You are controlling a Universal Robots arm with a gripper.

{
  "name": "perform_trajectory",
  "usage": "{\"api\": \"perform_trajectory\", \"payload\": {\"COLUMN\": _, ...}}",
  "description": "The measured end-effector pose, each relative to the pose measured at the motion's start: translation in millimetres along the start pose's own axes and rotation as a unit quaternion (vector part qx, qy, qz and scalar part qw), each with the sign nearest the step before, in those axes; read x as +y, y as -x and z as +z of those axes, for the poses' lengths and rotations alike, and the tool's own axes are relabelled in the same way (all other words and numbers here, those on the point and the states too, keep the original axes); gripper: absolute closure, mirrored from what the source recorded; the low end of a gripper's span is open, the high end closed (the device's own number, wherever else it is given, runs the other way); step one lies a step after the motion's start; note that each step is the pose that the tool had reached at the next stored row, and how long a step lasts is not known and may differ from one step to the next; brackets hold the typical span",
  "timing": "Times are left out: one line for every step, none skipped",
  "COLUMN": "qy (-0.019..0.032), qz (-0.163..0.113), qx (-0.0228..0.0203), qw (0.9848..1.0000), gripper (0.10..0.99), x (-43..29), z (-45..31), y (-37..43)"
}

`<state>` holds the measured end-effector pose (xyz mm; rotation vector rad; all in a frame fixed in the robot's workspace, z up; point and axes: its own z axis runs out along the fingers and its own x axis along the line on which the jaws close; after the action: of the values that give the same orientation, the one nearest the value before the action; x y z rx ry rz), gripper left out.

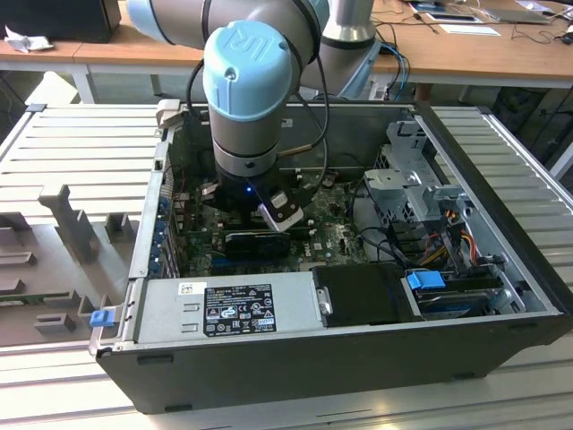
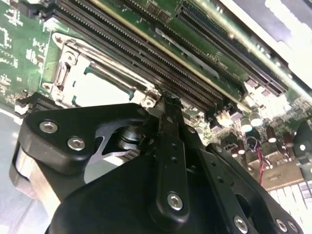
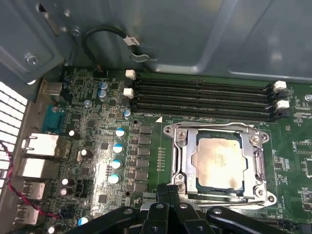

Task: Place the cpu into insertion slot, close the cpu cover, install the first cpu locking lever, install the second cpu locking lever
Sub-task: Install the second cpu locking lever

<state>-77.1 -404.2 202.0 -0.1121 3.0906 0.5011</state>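
Note:
The cpu (image 3: 218, 161), a square chip with a silvery-beige top, lies flat in the insertion slot on the green board. The cpu cover (image 3: 181, 156), a silver frame plate, lies down around it, so the chip shows through the window and the slot's contact field is hidden. In the second wrist view the cpu (image 2: 100, 90) and the cpu cover (image 2: 63, 73) appear just beyond the fingers. My gripper (image 3: 168, 189) hangs low over the board at the socket's near edge, fingers together with nothing seen between them. Its tip (image 2: 168, 100) sits by the socket corner. In the exterior view the gripper (image 1: 245, 212) reaches down inside the case.
Long black memory slots (image 3: 200, 100) run beside the socket. Capacitors (image 3: 117, 146) and rear ports (image 3: 36, 146) stand on the other side. The power supply (image 1: 228, 305) and a drive cage (image 1: 412, 179) crowd the case, whose walls enclose the arm.

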Motion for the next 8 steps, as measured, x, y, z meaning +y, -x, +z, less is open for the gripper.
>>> {"api": "perform_trajectory", "payload": {"qy": -0.0001, "qz": 0.0, "qx": 0.0001, "qw": 1.0, "gripper": 0.98, "x": 0.8, "z": -2.4, "y": 0.0}}
{"api": "perform_trajectory", "payload": {"qy": 0.0, "qz": 0.0, "qx": 0.0001, "qw": 1.0, "gripper": 0.98, "x": 1.4, "z": -4.2, "y": 0.1}}
{"api": "perform_trajectory", "payload": {"qy": 0.0, "qz": 0.0, "qx": 0.0001, "qw": 1.0, "gripper": 0.98, "x": 1.9, "z": -5.5, "y": 0.1}}
{"api": "perform_trajectory", "payload": {"qy": 0.0, "qz": 0.0, "qx": 0.0001, "qw": 1.0, "gripper": 0.98, "x": 2.4, "z": -7.1, "y": 0.1}}
{"api": "perform_trajectory", "payload": {"qy": 0.0, "qz": 0.0, "qx": 0.0001, "qw": 1.0, "gripper": 0.98, "x": 3.1, "z": -9.1, "y": -0.1}}
{"api": "perform_trajectory", "payload": {"qy": 0.0, "qz": 0.0, "qx": 0.0001, "qw": 1.0, "gripper": 0.98, "x": 3.6, "z": -10.7, "y": -0.1}}
{"api": "perform_trajectory", "payload": {"qy": -0.0001, "qz": 0.0, "qx": 0.0001, "qw": 1.0, "gripper": 0.98, "x": 4.0, "z": -12.0, "y": 0.0}}
{"api": "perform_trajectory", "payload": {"qy": -0.0007, "qz": 0.0, "qx": 0.0002, "qw": 1.0, "gripper": 0.98, "x": 5.0, "z": -14.8, "y": 0.0}}
